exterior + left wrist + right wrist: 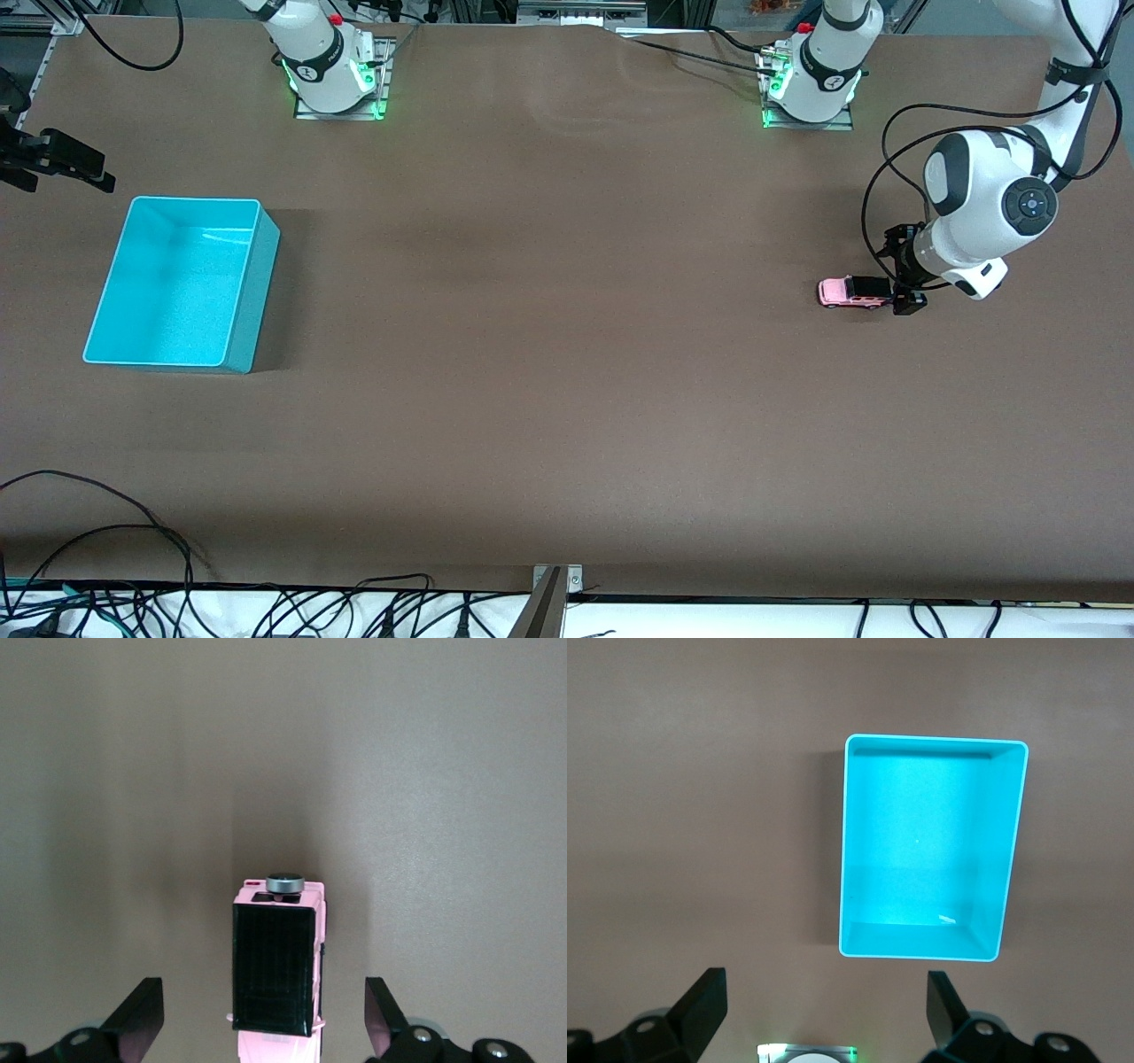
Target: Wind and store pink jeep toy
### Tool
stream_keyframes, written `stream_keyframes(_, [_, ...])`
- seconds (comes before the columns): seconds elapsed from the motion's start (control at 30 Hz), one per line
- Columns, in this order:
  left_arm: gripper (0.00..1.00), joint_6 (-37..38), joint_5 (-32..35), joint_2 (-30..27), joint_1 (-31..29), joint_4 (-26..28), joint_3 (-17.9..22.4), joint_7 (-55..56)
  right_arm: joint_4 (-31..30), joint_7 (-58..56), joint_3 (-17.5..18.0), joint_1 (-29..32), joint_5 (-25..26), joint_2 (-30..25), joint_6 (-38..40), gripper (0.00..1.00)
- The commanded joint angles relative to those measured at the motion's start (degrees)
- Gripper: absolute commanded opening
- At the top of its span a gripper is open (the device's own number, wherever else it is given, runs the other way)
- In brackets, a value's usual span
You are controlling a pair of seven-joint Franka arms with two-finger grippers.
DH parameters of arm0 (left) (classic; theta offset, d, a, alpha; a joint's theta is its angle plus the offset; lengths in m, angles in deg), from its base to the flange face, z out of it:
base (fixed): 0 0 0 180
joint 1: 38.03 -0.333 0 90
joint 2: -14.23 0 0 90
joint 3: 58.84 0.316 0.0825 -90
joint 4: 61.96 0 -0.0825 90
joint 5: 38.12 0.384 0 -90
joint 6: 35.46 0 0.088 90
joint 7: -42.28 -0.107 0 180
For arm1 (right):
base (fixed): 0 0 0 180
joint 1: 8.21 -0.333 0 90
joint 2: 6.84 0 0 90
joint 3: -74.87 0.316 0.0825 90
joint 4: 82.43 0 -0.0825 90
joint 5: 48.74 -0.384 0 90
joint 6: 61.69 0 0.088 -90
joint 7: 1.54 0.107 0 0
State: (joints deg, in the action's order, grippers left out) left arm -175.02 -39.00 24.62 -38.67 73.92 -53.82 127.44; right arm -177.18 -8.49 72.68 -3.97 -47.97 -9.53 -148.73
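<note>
The pink jeep toy [852,293] sits on the worktop [567,372] w/ wheels down, at the left arm's end, and it's about as far from the front camera as the bin. Its long axis runs along the worktop's length, from the left arm's end toward the right arm's end, black roof up. The left tool [907,270] is low right at the jeep's end that points to the left arm's end of the worktop, released, fingers spread wide w/ nothing between the tips yet. In the left wrist view the jeep [276,970] lies lengthwise on the centre line between the two fingers [137,1019], roof toward the cam, a small round grey knob [285,883] at its end away from the tool; the fingers stand apart from both flanks, no contact. So the approach axis and the jeep's long axis look square to each other; judgement: a short advance down onto the jeep then a squeeze across the narrow width should do. The left arm is clearly the closer one. About as far from the front camera, well apart at the right arm's end, stands the turquoise bin [182,282], empty. The right tool [55,162] hangs near that bin, also released, grasping nothing, waiting; its wrist view looks down into the bin [926,846].
</note>
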Motion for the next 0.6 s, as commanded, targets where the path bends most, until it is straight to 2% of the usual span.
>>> stream_keyframes(0.0, [1.0,-2.9,1.0,1.7,0.5,0.0,-0.1,1.5,1.8,-0.8,0.1,0.0,0.0,0.7,1.4,1.0])
stream_keyframes(0.43, [1.0,-8.0,0.6,4.5,0.5,1.1,-1.0,1.5,1.8,-0.8,0.1,0.0,0.0,0.7,1.4,1.0])
stream_keyframes(0.53, [0.93,-8.0,0.5,4.5,0.5,1.0,-1.1,1.5,1.8,-0.8,0.1,0.0,0.0,0.7,1.4,1.0])
stream_keyframes(0.57, [0.8,-8.7,0.5,5.0,0.5,1.1,-1.5,1.5,1.8,-0.8,0.1,0.0,0.0,0.7,1.4,1.0])
